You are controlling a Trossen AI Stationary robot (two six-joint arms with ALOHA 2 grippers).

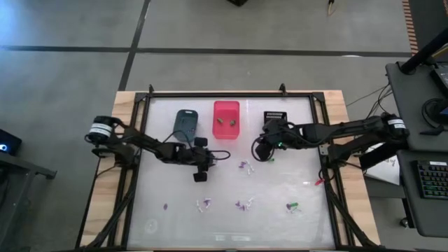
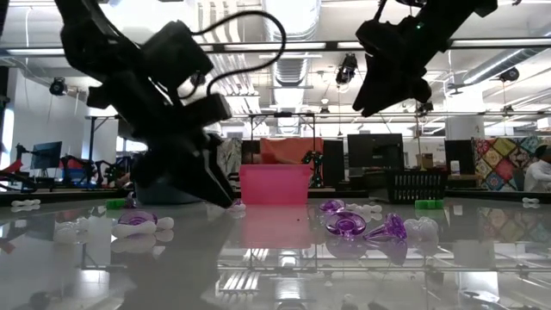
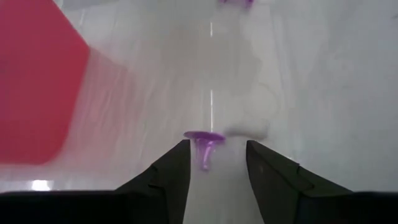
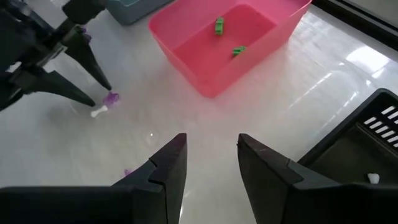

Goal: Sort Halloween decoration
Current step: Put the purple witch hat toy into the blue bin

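**Left gripper straddles a purple trinket beside the pink bin**

Your left gripper [image 3: 214,163] stands low over the table with its jaws parted, and a purple trinket [image 3: 203,148] sits right at the mouth of the gap, touching the table, just off the fingertips [image 3: 177,155]. Its flared top faces away from you and its stem points back into the gap, so the long axis runs roughly along your reach. Nothing is clamped yet: daylight shows on both sides of the stem. In the right wrist view the same piece [image 4: 111,98] lies at the tips of the left fingers, with a small white bit [image 4: 99,112] touching it or just beside it; which, you cannot tell.

The left arm is plainly nearer. Your right gripper [image 4: 211,163] hangs open and empty, raised above the table between the pink bin [image 4: 186,68] and the black bin [image 4: 348,146], well clear of the piece.

The pink bin already holds two green pieces [image 4: 219,25]; the blue-grey bin [image 1: 186,124] sits behind your left wrist. More trinkets [image 1: 245,166] lie loose toward the table's middle and front edge [image 1: 243,204], none in the way. The likely snag is the white bit beside the purple one: close carelessly and you may pinch both, or nudge the purple piece away.
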